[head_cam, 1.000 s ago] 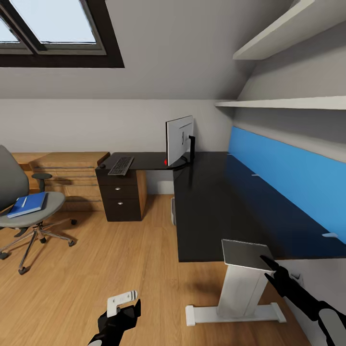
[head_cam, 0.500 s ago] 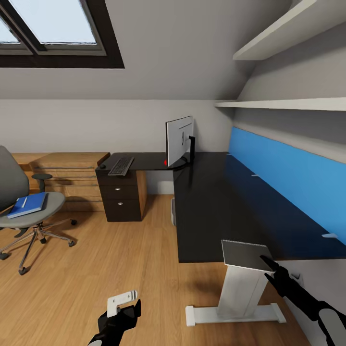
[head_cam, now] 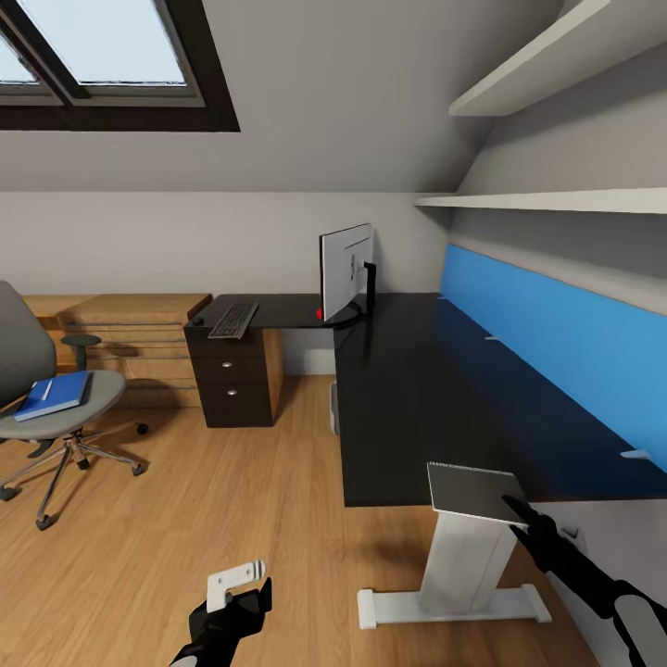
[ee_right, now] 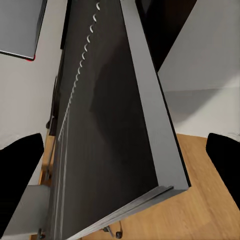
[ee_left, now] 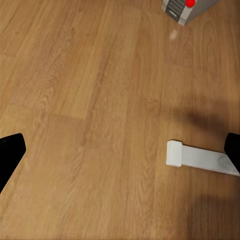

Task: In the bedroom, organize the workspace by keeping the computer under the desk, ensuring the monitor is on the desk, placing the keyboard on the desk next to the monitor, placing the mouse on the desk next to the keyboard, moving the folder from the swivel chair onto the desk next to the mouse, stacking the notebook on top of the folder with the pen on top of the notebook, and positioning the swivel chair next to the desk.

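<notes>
At the desk's (head_cam: 408,398) near edge, the right gripper (head_cam: 530,521) is open around one corner of the notebook (head_cam: 472,489); thin, light, probably floppy, it overhangs, while the left gripper (head_cam: 243,607) hangs spread and empty.

skylight (head_cam: 102,56) top-left | blue wall panel (head_cam: 556,343) | wood chest (head_cam: 130,343) | 2 shelves (head_cam: 556,199)

Wood floor (ee_left: 90,100) under the left tool (ee_left: 120,150)

Two black fingertips (ee_left: 10,150) sit at opposite edges, wide apart with nothing between them — just warm plank flooring. A white foot bar (ee_left: 200,159) lies flat on the boards, and the computer (ee_left: 186,9) — grey, red light showing — peeks in at one corner.
</notes>
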You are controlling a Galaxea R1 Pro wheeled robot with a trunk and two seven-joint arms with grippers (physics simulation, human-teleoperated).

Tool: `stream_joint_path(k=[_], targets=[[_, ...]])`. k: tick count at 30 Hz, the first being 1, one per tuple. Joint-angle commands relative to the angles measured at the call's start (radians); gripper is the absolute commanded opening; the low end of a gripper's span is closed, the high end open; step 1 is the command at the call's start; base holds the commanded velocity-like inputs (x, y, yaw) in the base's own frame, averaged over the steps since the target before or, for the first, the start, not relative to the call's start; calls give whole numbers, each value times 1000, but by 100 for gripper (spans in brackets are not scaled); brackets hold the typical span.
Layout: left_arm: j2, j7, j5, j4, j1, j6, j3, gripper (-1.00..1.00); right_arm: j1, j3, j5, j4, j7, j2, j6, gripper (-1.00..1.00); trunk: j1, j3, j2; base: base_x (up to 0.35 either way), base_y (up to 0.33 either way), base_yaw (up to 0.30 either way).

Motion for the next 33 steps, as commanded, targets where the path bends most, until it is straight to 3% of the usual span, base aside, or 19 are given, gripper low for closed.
stream_joint_path(k=[1, 26, 30, 32, 33], targets=[[0, 8, 9, -1, 0, 2, -1, 100, -1, -2, -4, 0, 1, 0, 8, -100, 0, -1, 0, 0, 0, 0], [1, 8, 9, 12, 0, 2, -1, 100, -1, 0, -2, -7, 1, 10, 2, -100, 0, -1, 0, 0, 0, 0], [1, 8, 9, 24, 0, 1, -2, 100, 0, 12, 0, -10, 1, 22, -1, -100, 0, -1, 0, 0, 0, 0], [1, 8, 9, 26, 0, 0, -2, 100, 0, 28, 0, -12, 2, 24, -1, -100, 0, -1, 0, 0, 0, 0], [1, 8, 9, 28, 0, 0, -2, 100, -1, 57, 0, -28, 3, 26, -3, -100, 0, -1, 0, 0, 0, 0]])
